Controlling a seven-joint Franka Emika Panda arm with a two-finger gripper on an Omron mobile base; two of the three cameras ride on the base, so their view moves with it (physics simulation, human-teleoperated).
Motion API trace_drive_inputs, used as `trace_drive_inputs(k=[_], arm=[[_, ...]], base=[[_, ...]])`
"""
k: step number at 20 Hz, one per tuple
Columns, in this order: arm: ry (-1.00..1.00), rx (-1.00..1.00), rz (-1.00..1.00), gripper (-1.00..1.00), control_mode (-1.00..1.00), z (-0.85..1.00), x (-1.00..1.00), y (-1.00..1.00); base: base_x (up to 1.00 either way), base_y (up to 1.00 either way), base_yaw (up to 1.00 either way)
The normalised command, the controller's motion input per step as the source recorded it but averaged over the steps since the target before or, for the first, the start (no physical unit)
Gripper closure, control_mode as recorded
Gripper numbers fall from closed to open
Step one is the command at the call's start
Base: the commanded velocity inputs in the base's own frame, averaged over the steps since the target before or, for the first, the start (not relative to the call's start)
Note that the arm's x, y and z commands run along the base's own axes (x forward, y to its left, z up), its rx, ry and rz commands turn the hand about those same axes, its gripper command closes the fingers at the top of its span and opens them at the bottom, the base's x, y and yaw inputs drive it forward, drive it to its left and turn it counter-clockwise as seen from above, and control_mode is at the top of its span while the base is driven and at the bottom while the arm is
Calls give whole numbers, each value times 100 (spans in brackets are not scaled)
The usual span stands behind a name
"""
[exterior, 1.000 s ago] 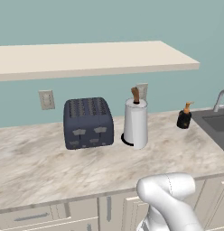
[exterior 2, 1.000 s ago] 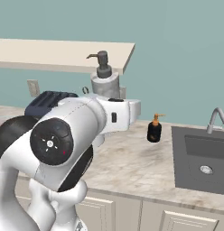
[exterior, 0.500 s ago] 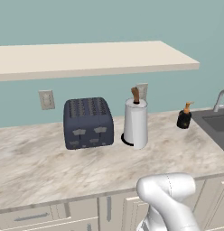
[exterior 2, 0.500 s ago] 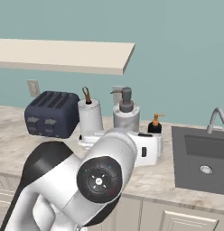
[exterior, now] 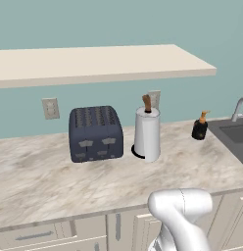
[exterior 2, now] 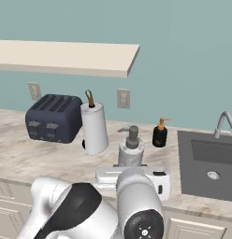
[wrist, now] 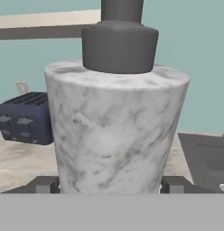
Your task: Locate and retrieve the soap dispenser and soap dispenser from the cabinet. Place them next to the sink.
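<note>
The claw (wrist: 112,185) grips the grey marbled soap dispenser (exterior 2: 131,150), now carried down from shelf (exterior 2: 66,57) height to just above the worktop (exterior 2: 52,161). The black dispenser (exterior 2: 159,133) already stands beyond it, beside the sink (exterior 2: 209,161).

my arm (exterior 2: 94,210) was glossy white, built of fat rounded segments, with a broad black band wrapped over one joint. the nearest link ended in a dark round cap (exterior 2: 143,228) carrying a small pale ring mark and tiny bright dots. my hand (exterior 2: 132,176) was a flat white block with a small dark slot on its face. in the left base view my elbow (exterior: 181,208) showed as a smooth white knuckle. my finger tips (wrist: 46,185) were small, dark grey and squared.
</note>
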Motion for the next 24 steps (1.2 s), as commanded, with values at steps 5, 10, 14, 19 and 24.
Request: trace_drive_inputs(k=[5, 10, 14, 19, 24], arm=[[0, 7, 13, 100, -100, -77, 2, -5], [-1, -1, 6, 100, -100, -36, 23, -9], [0, 0, 4, 100, -100, -24, 46, -3], [0, -3, 1, 100, -100, -23, 47, -4], [0, -2, 2, 100, -100, -29, 44, -16]], base=[[0, 0, 0], [0, 0, 0], [0, 0, 0], [0, 0, 0], [0, 0, 0]])
